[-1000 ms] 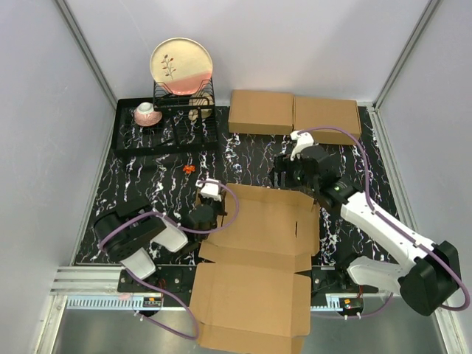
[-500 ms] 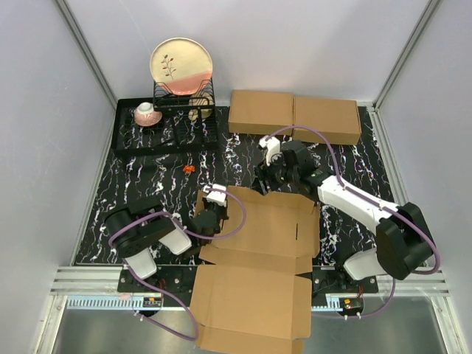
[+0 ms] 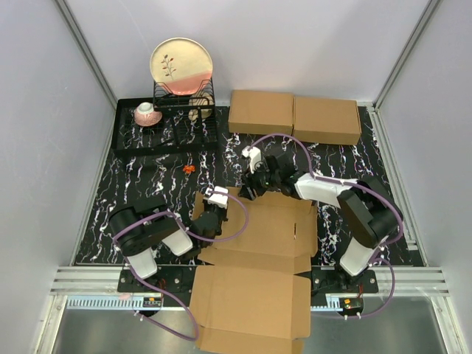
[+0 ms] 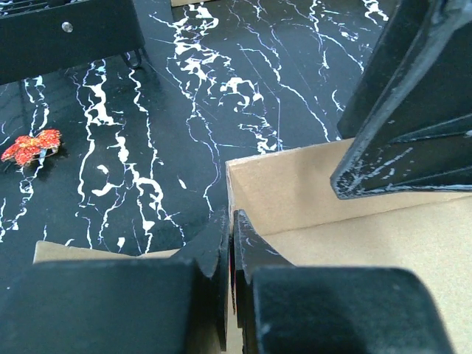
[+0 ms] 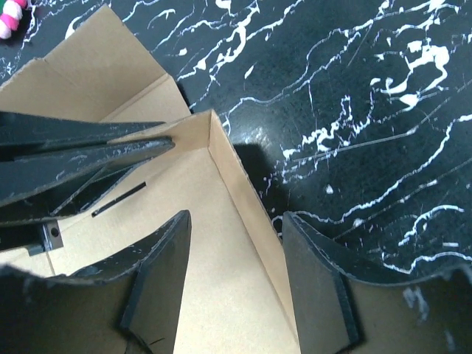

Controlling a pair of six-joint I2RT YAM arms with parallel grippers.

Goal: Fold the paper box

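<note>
Text on the brown corrugated-cardboard box (image 3: pixel 269 228): none you can read.
Labels on the two flat brown cardboard boxes (image 3: pixel 273 112): none, both look plain to you.
Signs on the black white-veined table (image 3: pixel 147 177): none.

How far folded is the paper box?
Partly folded: the paper box has far and left walls standing, meeting at a corner, while its near half lies spread flat.

A: How is the paper box (image 3: pixel 262 251) described?
B: Plain brown corrugated cardboard, creased and only partly folded, is laid on the near middle of the tabletop (image 3: pixel 147 184).
A: How is it posed?
B: Two walls are raised at its far left corner. The large near flap is left flat, carried past the tabletop's near edge.
</note>
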